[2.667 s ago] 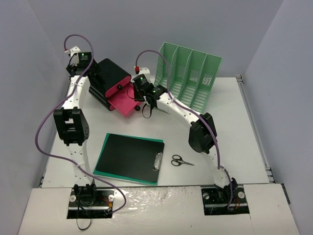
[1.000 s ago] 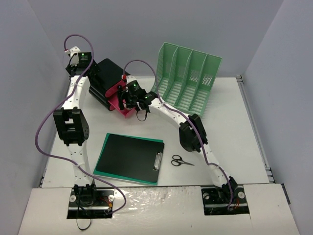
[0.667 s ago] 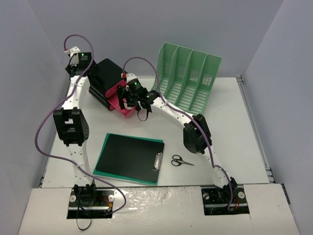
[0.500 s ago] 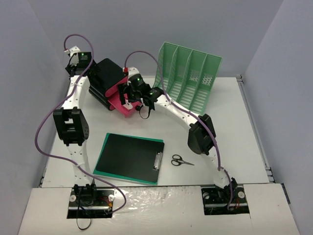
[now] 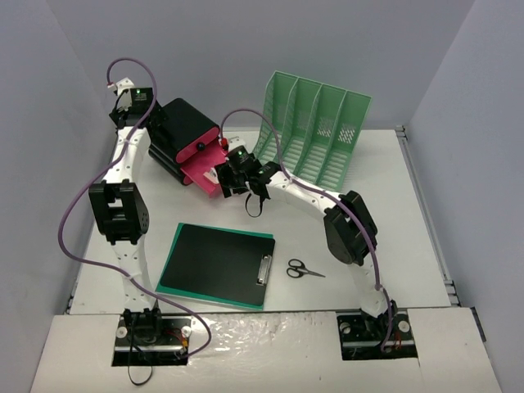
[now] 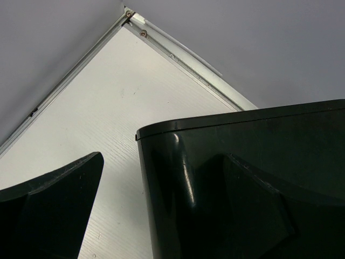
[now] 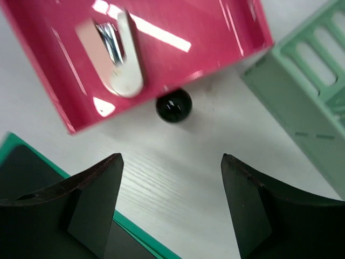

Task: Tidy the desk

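The desk lies under everything. On it, in the overhead view, a black drawer box stands at 11 o'clock, a green file rack at 1 o'clock, and a clipboard and scissors lie near the arm bases at 6 o'clock.

The point that matters is the pink drawer, which sticks out of the box with its long axis running from 11 o'clock down toward 5 o'clock. The right pincer hovers just off the drawer's front. Its jaws are released and apart, with only bare desk between them. In the wrist view the drawer's black knob sits at 12 o'clock from the pincer, close ahead and almost in line with the gap, but not touched. A small white and pink stapler lies inside the drawer, further on at 11 o'clock.

The left pincer is at the far end of the box. Its jaws are spread wide, and a strip of desk shows between one finger and the box wall, so it does not look clamped.

The right arm is clearly nearer the drawer front. If the drawer is to go in, the push probably runs along its axis toward 11 o'clock, with the left arm placed to steady the box.
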`<state>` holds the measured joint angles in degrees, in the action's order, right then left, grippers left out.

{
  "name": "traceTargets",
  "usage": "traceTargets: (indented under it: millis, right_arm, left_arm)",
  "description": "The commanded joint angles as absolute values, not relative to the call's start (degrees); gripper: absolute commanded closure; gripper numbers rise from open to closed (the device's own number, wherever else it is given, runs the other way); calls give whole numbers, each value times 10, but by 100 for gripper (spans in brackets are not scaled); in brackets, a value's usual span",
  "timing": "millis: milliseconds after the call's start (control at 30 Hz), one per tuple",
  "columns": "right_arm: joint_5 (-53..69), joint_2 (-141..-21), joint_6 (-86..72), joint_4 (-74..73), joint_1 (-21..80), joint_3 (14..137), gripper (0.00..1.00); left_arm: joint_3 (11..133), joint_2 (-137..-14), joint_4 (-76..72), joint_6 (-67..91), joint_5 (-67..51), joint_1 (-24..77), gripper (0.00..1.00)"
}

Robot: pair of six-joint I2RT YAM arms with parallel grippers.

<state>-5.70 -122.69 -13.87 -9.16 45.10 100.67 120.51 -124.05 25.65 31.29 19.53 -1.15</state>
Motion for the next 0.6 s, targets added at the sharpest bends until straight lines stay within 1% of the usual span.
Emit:
traceTargets:
  millis: [0,267,467,567]
  right_arm:
    - [-87,-1195,-123,-6,453,961,30]
    - [-88,-1195,-100,142,454,877,30]
    - [-93,-1220,-78,252,451,849,31]
    - [-93,-1238,-79,280,449,857,31]
  left_arm:
    - [1198,-1245,363,279,197,-19,10]
    - [1205,-1246,365,280,195,-20,10]
    - [1207,-1248,367,279,194,-21,10]
    - [1206,-1249,367,279,192,-22,10]
